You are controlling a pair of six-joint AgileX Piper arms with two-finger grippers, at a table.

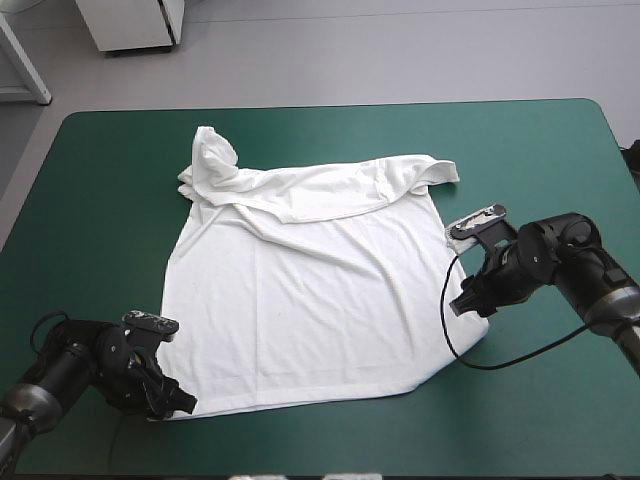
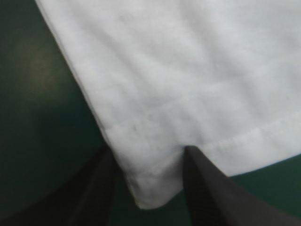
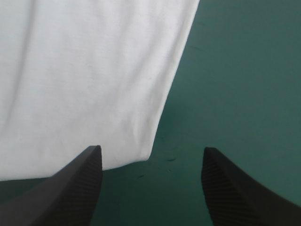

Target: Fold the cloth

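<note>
The T-shirt [image 1: 310,300] lies spread flat in the middle of the teal-green cover [image 1: 110,200], with its hem toward the near edge and its collar and sleeves bunched in folds at the far side. The left gripper [image 2: 149,151] sits at the shirt's near left corner, its fingers parted with that corner between them. The right gripper [image 3: 151,150] stands partly open at the shirt's right edge.
</note>
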